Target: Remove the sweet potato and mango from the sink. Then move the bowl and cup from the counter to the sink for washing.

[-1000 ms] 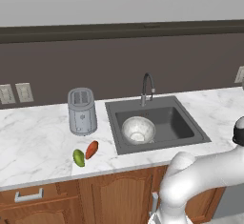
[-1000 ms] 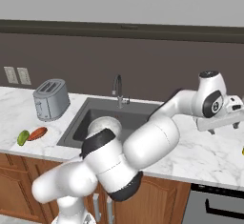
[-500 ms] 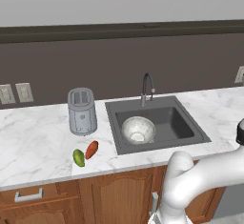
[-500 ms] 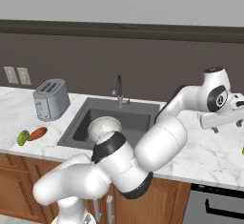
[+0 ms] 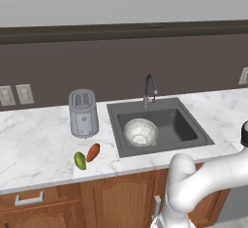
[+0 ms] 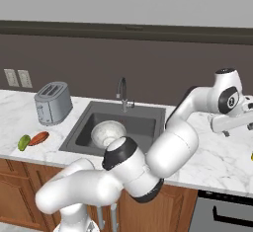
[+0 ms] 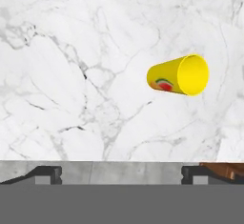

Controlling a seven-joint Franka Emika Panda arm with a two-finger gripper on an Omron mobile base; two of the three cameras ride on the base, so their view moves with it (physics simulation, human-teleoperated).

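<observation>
Cup (image 7: pixel 178 75) in the hand view: small, yellow, red mark on its side, seen up and to the right of the pincer (image 7: pixel 121 173). From this downward-looking camera its mouth faces right; whether it lies on its side or only leans in perspective I cannot tell. Bare marble counter (image 7: pixel 71 75) all around it, nothing touching it.

Pincer: jaws spread wide, empty, the two dark tips well apart at the bottom of the hand view. In the right base view it hangs over the counter far to the right of the sink (image 6: pixel 148 125).

Elsewhere: bowl (image 5: pixel 141 131) already sits in the sink basin; sweet potato (image 5: pixel 93 152) and mango (image 5: pixel 80 160) lie side by side on the counter left of the sink, in front of the toaster (image 5: pixel 83 112).

Handling, as judgement: cup looks light, rigid, thin-walled and smooth, so likely slippery and prone to roll or skid if nudged. Best hold seems across the body near mid-height, jaws closing square on opposite walls, not on the tapered base.
</observation>
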